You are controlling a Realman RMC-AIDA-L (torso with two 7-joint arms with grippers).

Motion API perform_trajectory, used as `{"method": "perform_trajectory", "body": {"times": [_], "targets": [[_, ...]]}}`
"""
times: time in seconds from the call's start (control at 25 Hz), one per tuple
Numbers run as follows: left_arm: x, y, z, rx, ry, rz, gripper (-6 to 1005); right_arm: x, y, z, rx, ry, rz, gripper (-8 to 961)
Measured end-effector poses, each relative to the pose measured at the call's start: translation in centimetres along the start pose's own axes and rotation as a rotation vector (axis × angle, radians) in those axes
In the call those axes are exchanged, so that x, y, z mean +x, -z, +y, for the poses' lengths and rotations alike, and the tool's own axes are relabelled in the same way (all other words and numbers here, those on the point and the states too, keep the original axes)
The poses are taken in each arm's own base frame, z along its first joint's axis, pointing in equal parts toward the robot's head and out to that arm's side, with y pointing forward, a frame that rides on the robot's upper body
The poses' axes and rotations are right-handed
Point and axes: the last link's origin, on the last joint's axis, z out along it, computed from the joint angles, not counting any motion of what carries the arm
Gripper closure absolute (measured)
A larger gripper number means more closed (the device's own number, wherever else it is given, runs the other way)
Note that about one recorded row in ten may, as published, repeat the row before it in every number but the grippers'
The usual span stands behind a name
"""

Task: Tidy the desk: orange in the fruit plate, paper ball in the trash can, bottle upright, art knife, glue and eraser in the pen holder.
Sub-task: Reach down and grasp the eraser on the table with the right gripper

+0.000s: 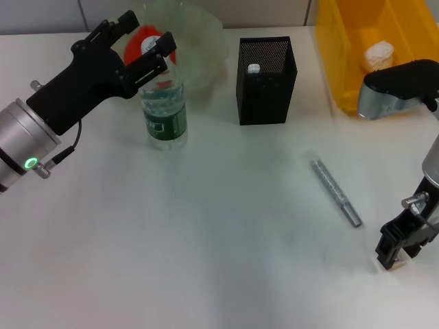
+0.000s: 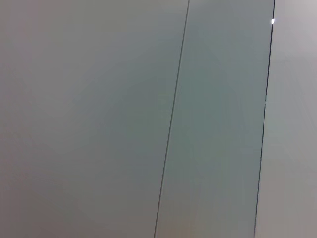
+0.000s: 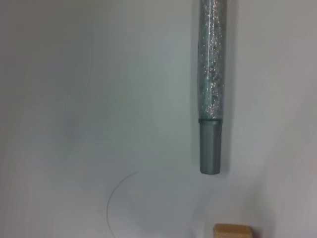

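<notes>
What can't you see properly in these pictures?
- The orange: head view, mostly hidden by the left end effector and the bottle.
- The eraser: right wrist view, cut off by the picture's edge; head view, mostly covered by the right end effector.
- What's inside the pen holder: only a small pale tip shows; the mesh hides the rest.
- Left wrist view: only blank panels, no desk things.

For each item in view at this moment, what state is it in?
bottle: upright on the desk, left claw open above it
orange: in the fruit plate
paper ball: in the trash can
glue: lying flat on the desk
eraser: on the desk, under the right claw
pen holder: upright
</notes>
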Motion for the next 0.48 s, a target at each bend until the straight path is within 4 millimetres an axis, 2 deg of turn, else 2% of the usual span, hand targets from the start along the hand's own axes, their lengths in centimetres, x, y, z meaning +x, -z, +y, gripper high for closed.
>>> {"method": "perform_trajectory", "body": {"times": [0.48], "targets": [[-0.11, 0.20, 0.09, 0.000, 0.003, -0.001, 186, -0.50, -0.21, 0.07, 0.003, 0.001, -0.002, 513]]}}
